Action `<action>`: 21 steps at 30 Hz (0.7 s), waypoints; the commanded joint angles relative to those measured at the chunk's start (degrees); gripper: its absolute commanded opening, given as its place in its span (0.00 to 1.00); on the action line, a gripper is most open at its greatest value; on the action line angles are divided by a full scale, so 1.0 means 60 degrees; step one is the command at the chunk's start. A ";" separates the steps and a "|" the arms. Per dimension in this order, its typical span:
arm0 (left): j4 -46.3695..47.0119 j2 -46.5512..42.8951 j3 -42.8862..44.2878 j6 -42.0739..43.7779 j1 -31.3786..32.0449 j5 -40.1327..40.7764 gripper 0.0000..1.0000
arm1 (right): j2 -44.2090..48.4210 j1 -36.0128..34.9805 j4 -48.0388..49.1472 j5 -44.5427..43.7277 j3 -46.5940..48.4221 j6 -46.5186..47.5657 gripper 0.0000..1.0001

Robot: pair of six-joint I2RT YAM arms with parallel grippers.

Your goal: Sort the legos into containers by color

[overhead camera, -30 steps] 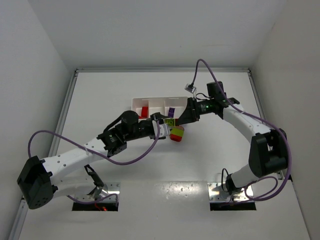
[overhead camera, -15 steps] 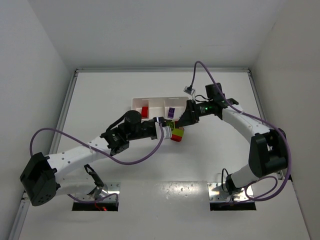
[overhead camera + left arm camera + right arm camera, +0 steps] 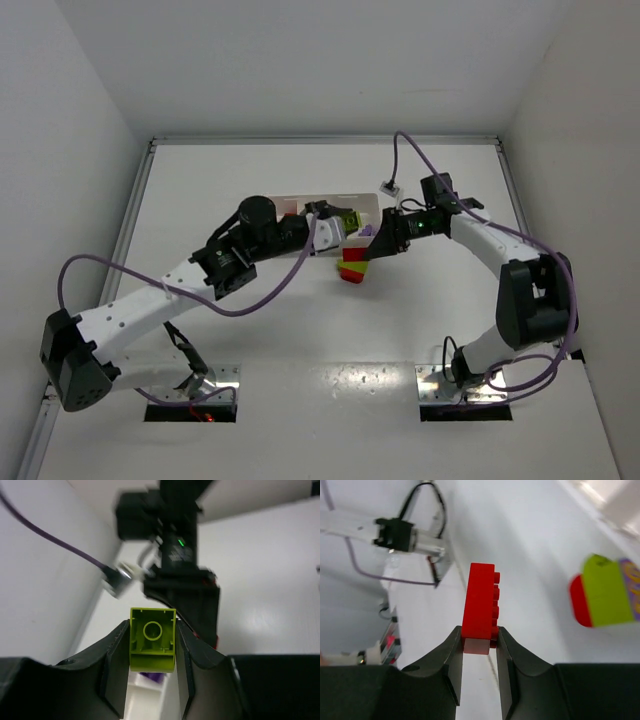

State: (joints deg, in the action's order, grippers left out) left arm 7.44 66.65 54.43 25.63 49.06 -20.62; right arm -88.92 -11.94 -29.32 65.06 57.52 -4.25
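Note:
My left gripper (image 3: 340,224) is shut on a yellow-green brick (image 3: 152,639) and holds it over the right end of the white tray (image 3: 275,203). A purple brick (image 3: 150,678) lies in the compartment below it. My right gripper (image 3: 364,250) is shut on a red brick (image 3: 480,607), seen in the top view (image 3: 352,256) just in front of the tray's right part. A small clump (image 3: 351,273) of red and yellow-green lies on the table below the held brick. It shows beside my right gripper in the right wrist view (image 3: 600,597). A red brick (image 3: 290,207) lies in the tray's left part.
The left arm's wrist (image 3: 255,215) covers much of the tray. The two grippers face each other closely at the tray's right end. Purple cables (image 3: 400,150) loop over both arms. White walls close in the table on three sides.
The grippers were together on one clump. Now the left has moved up toward the tray with the yellow-green brick, and the right has moved down with the red brick.

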 commanded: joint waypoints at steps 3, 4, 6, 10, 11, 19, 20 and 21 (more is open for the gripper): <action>0.0605 -0.0022 0.1019 -0.1019 -0.0090 0.0798 0.00 | -0.0106 0.0437 0.0141 -0.1482 -0.0065 0.0446 0.00; 0.0301 0.0111 0.1020 -0.1106 -0.0090 0.1076 0.00 | -0.0106 0.0554 0.0257 -0.1613 0.0037 0.0329 0.00; 0.0094 0.0476 0.1107 -0.1311 -0.0192 0.2054 0.00 | -0.0004 0.0657 0.0346 -0.1702 0.0300 0.0212 0.00; -0.0521 0.1939 0.1751 -0.2467 -0.0953 0.2982 0.00 | 0.0202 0.0760 0.0638 -0.2229 0.0828 -0.0039 0.00; -0.0943 0.2291 0.2014 -0.2745 -0.1129 0.2983 0.00 | 0.0332 0.0760 0.0639 -0.2491 0.1017 -0.0126 0.00; -0.1973 0.5178 0.4183 -0.4709 -0.2550 0.2531 0.00 | 0.0744 0.0848 0.0448 -0.3489 0.1591 0.0079 0.00; -0.2277 0.5369 0.4329 -0.4711 -0.2638 0.2413 0.00 | 0.0744 0.0935 0.0448 -0.3489 0.1591 0.0079 0.00; -0.2425 0.5545 0.4490 -0.4827 -0.2639 0.2412 0.00 | 0.0831 0.0936 0.0347 -0.3489 0.1678 0.0195 0.00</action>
State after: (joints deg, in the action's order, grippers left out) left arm -4.69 98.96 77.21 1.80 34.06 -4.84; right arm -86.04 -6.87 -27.53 45.89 65.10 -4.40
